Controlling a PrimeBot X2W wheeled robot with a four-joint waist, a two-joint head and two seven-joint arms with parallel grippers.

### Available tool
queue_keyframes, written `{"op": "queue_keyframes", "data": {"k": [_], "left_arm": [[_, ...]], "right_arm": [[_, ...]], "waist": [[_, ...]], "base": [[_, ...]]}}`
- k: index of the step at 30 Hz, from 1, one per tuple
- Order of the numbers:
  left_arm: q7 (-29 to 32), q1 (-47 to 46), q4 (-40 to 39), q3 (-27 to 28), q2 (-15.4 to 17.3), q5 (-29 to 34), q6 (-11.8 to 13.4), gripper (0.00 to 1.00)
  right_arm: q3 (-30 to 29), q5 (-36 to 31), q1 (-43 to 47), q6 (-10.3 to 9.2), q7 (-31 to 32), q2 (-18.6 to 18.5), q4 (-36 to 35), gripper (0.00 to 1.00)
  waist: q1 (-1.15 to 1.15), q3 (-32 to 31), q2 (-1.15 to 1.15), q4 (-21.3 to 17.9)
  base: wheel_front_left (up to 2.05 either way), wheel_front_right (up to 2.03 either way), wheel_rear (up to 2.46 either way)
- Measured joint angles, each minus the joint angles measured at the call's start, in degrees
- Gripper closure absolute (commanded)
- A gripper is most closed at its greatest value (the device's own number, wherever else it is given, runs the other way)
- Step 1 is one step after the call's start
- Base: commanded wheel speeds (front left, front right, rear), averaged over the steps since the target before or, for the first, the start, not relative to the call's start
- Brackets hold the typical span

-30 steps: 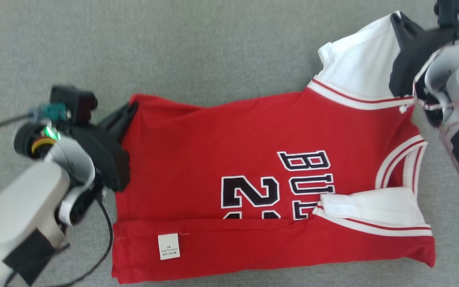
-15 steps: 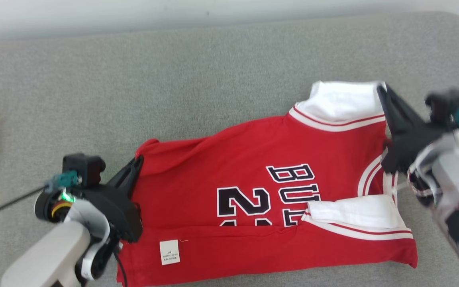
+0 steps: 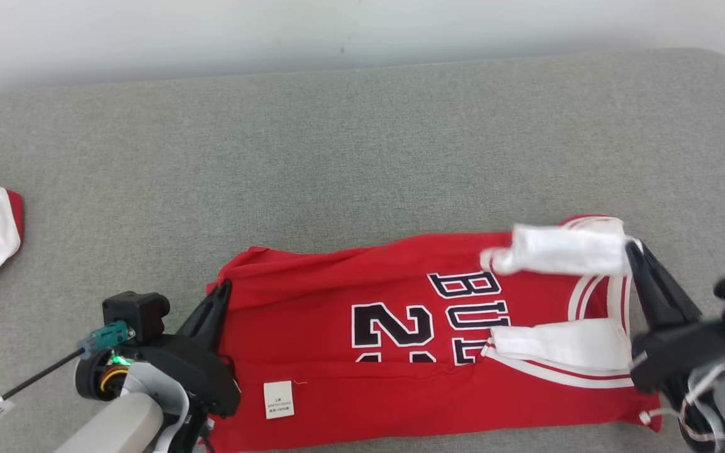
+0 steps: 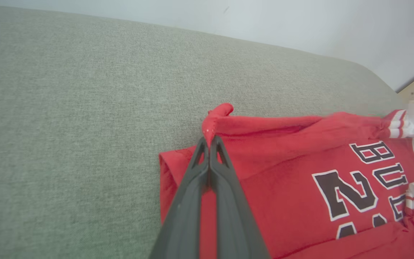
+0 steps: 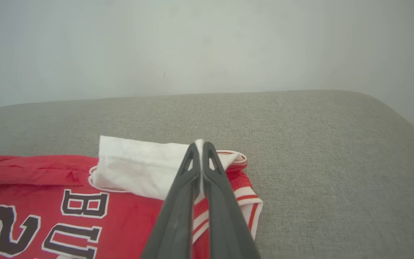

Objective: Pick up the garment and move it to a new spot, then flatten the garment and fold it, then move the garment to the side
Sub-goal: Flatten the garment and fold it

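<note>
Far edge of jersey (image 3: 369, 390) folds toward me; left pincer (image 4: 210, 139) clamped on hem (image 4: 217, 114), right pincer (image 5: 200, 144) on sleeve (image 5: 138, 169). Uneven pulling could skew my fold.

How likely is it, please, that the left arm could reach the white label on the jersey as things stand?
Probably yes: the label lies uncovered beside it, but the left pincer is shut on the jersey and must let go first.
</note>
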Motion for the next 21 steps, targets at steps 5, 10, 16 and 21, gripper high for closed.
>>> {"op": "queue_keyframes", "data": {"k": [5, 10, 16, 21], "left_arm": [[-1.42, 1.23, 0.63, 0.33, -1.4, -0.22, 0.0, 1.0], [-2.66, 2.41, 1.12, 0.75, -2.08, -0.29, -0.05, 1.0], [-3.55, 4.55, 1.32, 1.31, -2.24, -0.42, 0.04, 1.0], [-3.82, 6.42, 0.33, 1.41, -2.45, -0.02, 0.46, 1.0]], "right_arm": [[-7.17, -2.48, 9.12, 0.0, 1.96, 2.18, -8.36, 1.0], [-13.21, -5.61, 17.91, 0.0, 5.89, 5.15, -16.63, 1.0], [-18.81, -8.88, 24.84, 0.0, 11.1, 8.87, -23.1, 1.0], [-20.33, -10.21, 26.4, 0.0, 13.02, 10.2, -24.15, 1.0]], "waist": [[0.0, -0.14, 0.0, 0.68], [0.01, -0.45, 0.0, 1.21], [0.0, -1.1, 0.0, 1.65], [0.0, -1.49, 0.0, 1.72]], "base": [[0.0, 0.0, 0.0], [0.0, 0.0, 0.0], [0.0, 0.0, 0.0], [0.0, 0.0, 0.0]]}}
